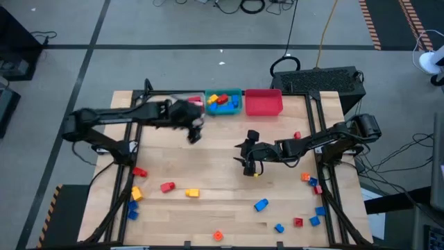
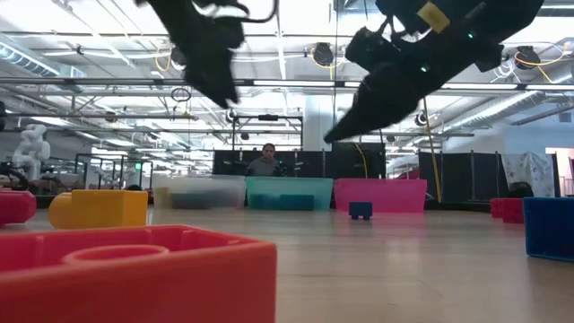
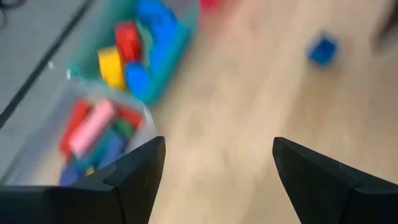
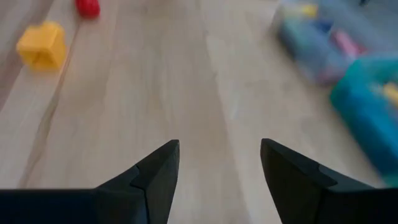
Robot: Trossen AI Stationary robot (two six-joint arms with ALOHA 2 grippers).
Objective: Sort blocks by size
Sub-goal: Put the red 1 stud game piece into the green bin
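Note:
Loose blocks lie along the table's near part: a red one (image 1: 167, 186), a yellow one (image 1: 192, 193), a blue one (image 1: 261, 204) and several more at the near right (image 1: 314, 220). My left gripper (image 1: 195, 133) (image 3: 217, 168) hangs open and empty above the table, just near of the clear bin (image 3: 93, 134), which holds pink, red and blue blocks. My right gripper (image 1: 248, 165) (image 4: 219, 168) stands open and empty over bare wood at mid-table. A small blue block (image 3: 323, 50) rests flat on the wood.
At the far edge the teal bin (image 1: 223, 102) holds yellow, red and blue blocks, and the red bin (image 1: 263, 103) stands to its right. A red block (image 1: 297, 135) lies by the right arm. Bare wood stretches between the two grippers.

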